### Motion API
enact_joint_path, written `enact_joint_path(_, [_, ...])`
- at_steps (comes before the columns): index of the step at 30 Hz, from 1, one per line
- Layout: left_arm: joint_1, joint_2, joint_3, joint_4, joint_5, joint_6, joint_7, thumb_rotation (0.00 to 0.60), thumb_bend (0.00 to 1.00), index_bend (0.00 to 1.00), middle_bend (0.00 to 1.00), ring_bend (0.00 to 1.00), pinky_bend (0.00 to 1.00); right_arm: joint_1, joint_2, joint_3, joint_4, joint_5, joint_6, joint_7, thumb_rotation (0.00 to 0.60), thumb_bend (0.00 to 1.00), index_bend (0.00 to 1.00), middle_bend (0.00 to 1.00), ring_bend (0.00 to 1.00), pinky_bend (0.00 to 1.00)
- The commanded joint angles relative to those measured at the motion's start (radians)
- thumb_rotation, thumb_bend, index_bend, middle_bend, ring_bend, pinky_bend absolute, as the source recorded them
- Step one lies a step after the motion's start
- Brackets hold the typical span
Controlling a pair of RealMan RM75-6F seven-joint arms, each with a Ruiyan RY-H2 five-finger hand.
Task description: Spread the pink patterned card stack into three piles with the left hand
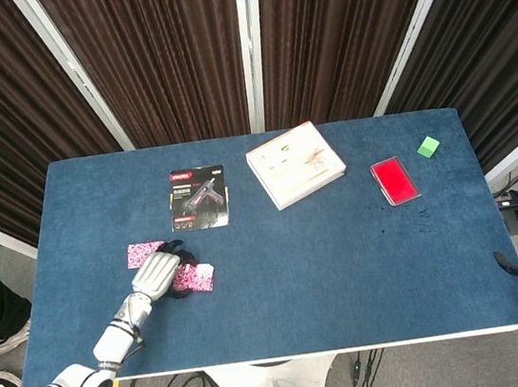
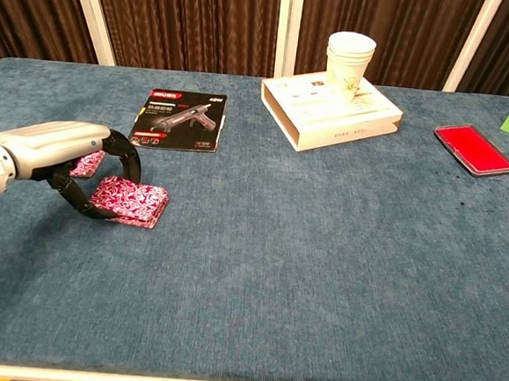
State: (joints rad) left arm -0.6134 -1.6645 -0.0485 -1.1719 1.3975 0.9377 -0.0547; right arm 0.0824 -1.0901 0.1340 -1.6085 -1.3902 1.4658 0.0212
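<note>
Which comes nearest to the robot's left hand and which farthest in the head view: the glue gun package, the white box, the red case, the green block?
Measured from the left hand:
1. Glue gun package, just behind it.
2. White box, mid-table, far edge.
3. Red case, right side.
4. Green block, far right corner.

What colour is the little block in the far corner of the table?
The little block is light green, clearest in the head view.
</note>
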Motion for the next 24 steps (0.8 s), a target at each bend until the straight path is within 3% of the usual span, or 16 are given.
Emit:
enact_joint_path(1, [0.003,0.001,0.002,0.004,0.005,0.006,-0.007,0.600,0.23,0.41,0.42,0.13,0.18,0.000,0.000,0.000,0.000,0.000,0.000,0.001,0.600,0.13,0.02,0.00,0.00,0.00])
enact_joint_path(24, [0.132,0.141,0.038,-0.061,0.013,0.163,-0.016,0.600,0.23,0.41,0.42,0.13,0.18,0.007,-0.006,-0.002,0.004,0.005,-0.014,-0.010,0.600,0.13,0.02,0.00,0.00,0.00])
